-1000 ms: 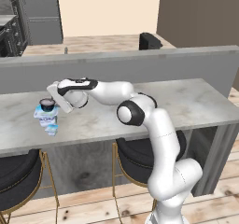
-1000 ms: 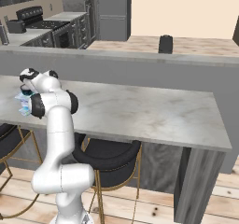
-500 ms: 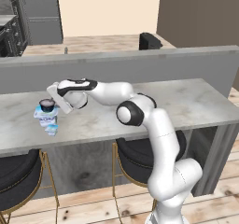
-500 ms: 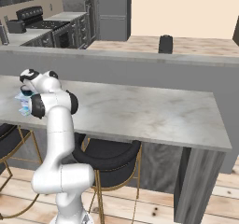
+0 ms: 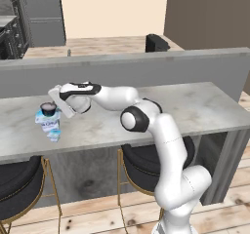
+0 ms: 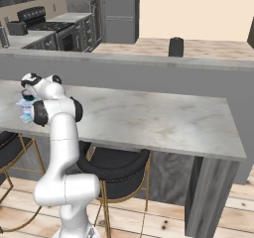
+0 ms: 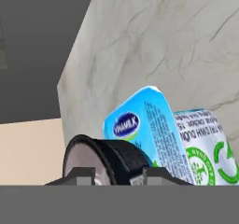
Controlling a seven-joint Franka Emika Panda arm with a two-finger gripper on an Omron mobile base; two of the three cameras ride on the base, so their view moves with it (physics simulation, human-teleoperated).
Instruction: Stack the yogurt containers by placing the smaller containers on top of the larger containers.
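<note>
My fingers (image 7: 113, 175) pinching the dark cup (image 7: 100, 161), their tips cut off, cup atop the pale-blue tub (image 5: 48, 122) on the desk (image 5: 195, 106), tiny pack (image 5: 54, 136) alongside, small print unreadable

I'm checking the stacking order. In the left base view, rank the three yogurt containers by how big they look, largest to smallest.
1. The pale-blue-and-white tub.
2. The dark round cup, sitting on top of the tub.
3. The tiny pale-blue pack, by the tub's base.
All three sit close together, so nearness hardly skews it.
</note>
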